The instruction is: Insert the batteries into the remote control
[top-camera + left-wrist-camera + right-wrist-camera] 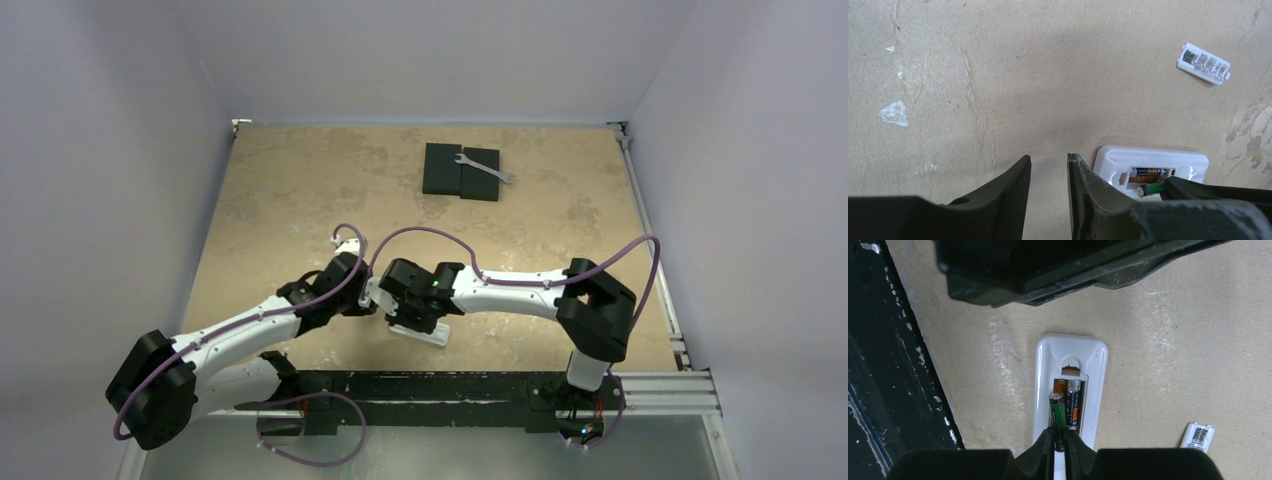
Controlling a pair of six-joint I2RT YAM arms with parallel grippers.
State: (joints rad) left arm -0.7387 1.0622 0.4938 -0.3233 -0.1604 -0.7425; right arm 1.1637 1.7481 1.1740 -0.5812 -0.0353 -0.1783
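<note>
The white remote control (1098, 365) lies back-up on the table, its battery recess uncovered. One dark battery with an orange band (1074, 405) sits in the recess's right slot. My right gripper (1060, 437) is shut on the rear end of a green battery (1057, 412), which tilts up over the left slot. In the left wrist view the same green battery (1151, 189) pokes over the remote (1153, 159). My left gripper (1049, 162) stands open just beside the remote's end, with nothing between its fingers. From above, both grippers crowd the remote (420, 333).
The white battery cover (1204, 63) lies loose on the table a little way from the remote, also showing as a cover (1197, 436). Two black flat blocks (445, 170) with a silver wrench (485, 168) sit at the far side. A black rail (420, 385) runs along the near edge.
</note>
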